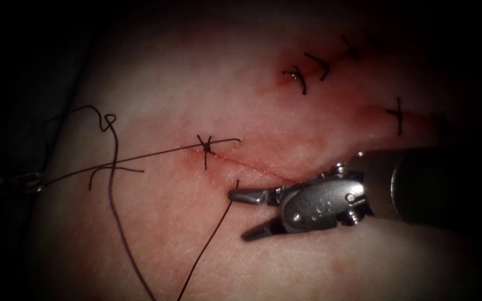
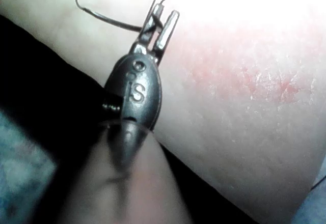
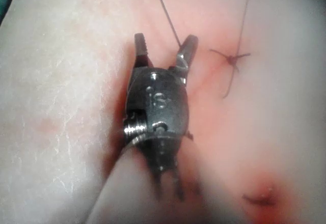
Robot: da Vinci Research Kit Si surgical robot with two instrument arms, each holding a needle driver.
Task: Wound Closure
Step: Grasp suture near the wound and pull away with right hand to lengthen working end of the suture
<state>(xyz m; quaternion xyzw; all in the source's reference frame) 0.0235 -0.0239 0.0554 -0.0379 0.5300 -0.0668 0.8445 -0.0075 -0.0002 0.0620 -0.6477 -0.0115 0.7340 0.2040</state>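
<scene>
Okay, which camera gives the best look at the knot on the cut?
The endoscope view: the knot sits on the cut, tails spread, thread running left. The right wrist view shows it beyond the right tool, whose open jaws hold nothing.

Tissue [image 1: 157, 234]: pale pink pork belly, faintly reddened along the cut. Cut [image 1: 252, 166]: thin reddish line running obliquely toward lower right. Knot [image 1: 207, 146]: dark, tied across the cut's left end, short tails sticking out. Thread [image 1: 119, 223]: dark, long, curling loosely over the tissue left of the cut; another strand rising from below to the cut. Needle: dark, curved, held in the left tool's jaws.
</scene>
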